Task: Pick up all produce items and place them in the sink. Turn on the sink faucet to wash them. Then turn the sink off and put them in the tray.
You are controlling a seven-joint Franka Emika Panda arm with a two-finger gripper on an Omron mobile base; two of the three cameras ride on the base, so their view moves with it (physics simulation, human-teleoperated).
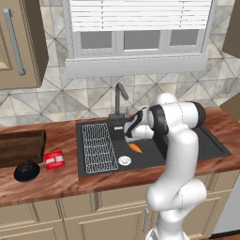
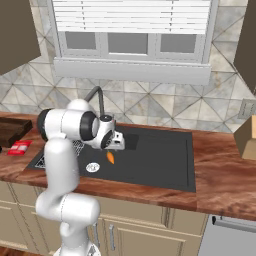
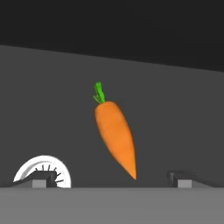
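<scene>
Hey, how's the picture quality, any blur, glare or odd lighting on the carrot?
Hand view: carrot sharp, evenly lit, no glare, on the dark sink floor. Left base view: carrot small, slightly soft. Right base view: likewise soft, flat rendered light.

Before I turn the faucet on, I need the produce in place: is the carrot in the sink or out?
In. The carrot lies on the black floor of the sink, beside the round drain.

Matt blk sink (image 1: 187, 145), wood tray (image 1: 21, 147)
</scene>
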